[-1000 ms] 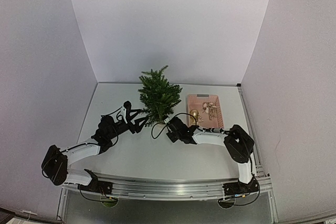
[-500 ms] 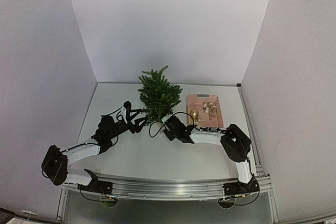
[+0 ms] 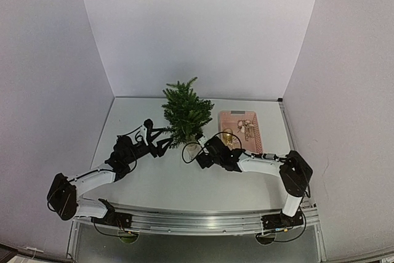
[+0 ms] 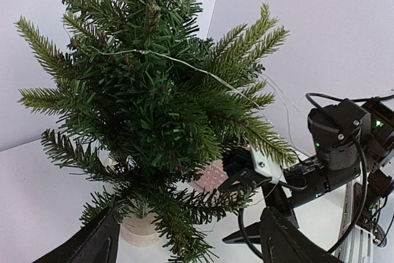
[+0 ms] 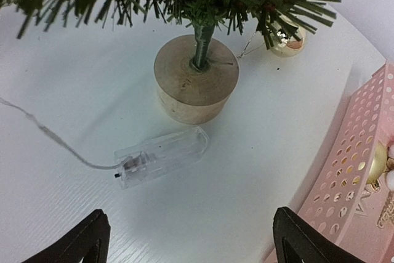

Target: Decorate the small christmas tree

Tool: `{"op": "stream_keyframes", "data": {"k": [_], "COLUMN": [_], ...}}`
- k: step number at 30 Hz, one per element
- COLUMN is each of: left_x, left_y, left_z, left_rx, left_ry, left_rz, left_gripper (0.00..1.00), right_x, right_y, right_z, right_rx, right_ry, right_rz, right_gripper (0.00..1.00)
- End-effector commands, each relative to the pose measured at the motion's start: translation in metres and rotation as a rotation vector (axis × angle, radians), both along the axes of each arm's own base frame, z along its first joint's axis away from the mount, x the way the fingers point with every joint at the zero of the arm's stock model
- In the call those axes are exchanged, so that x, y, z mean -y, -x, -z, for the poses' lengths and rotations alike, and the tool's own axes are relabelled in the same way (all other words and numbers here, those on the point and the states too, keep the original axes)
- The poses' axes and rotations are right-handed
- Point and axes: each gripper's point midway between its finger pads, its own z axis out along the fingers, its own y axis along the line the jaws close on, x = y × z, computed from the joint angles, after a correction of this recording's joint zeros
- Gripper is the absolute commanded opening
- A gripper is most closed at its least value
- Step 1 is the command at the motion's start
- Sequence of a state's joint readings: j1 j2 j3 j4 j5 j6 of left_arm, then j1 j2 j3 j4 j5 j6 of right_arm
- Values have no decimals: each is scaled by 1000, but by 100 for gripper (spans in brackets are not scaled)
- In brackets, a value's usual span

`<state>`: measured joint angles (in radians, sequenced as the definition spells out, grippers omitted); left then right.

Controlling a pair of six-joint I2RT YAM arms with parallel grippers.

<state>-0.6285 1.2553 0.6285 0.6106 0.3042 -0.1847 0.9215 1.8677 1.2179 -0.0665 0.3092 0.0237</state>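
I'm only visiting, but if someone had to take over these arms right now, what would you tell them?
Left gripper: open, jaws either side of the tree's low branches, not closed on it.
Right gripper: open, empty, above the battery box, which lies on the table beside the base.
Done: light wire draped over the branches; one gold bauble low by the base.
Left: hang the ornaments from the pink basket, right of the tree.

the small christmas tree [image 3: 186, 115], dark green and bushy, stands upright on the worktop [image 3: 160, 183] on its pale round base [image 5: 196, 78], a thin wire [image 4: 178, 60] draped across its branches.
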Motion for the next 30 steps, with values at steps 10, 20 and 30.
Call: {"op": "stream_keyframes", "data": {"k": [10,20,30], "left_x": [-11,-26,-58], "left_y": [10,16,0], "left_z": [-11,-5,11], "left_rx": [17,-19,-119], "left_ry": [-50,-112,-202], "left_rz": [-14,-50,-203], "left_gripper": [89,92,93], "right_x": [19,56,139], "right_y": [48,62,-7], "right_z": [-63,-116,-159], "right_rx": [-99,-267,-307], "right_ry": [-161,-367,-519], "right_rz": [-56,19,378], "right_gripper": [92,90,86]}}
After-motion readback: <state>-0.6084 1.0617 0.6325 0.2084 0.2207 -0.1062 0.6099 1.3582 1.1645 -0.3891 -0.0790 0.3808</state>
